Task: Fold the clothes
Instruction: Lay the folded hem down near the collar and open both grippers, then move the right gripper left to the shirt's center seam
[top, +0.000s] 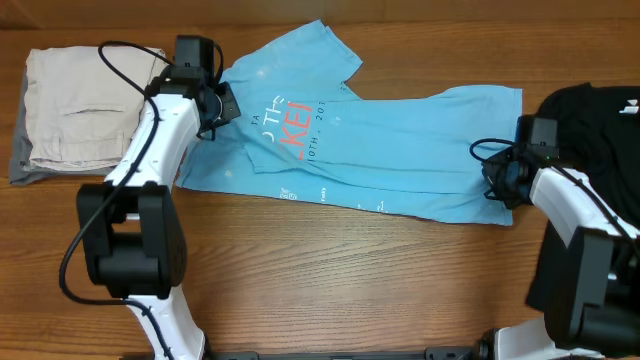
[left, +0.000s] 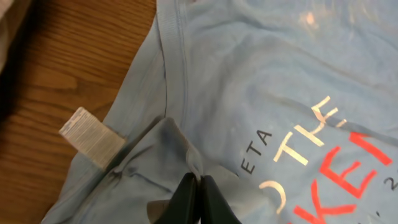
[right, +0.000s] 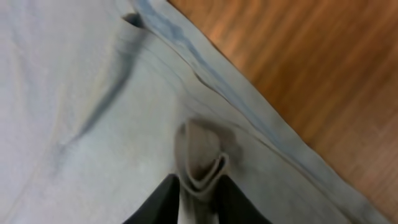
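The light blue T-shirt lies across the middle of the wooden table, partly folded lengthwise, with white and red lettering showing at its left. My left gripper is shut on a pinch of fabric beside the collar; a white neck label sticks out next to it. My right gripper is opening around a fold of the shirt's hem at the right end.
A folded beige garment lies at the far left of the table. A black garment lies at the far right, behind my right arm. Bare wood runs along the near side.
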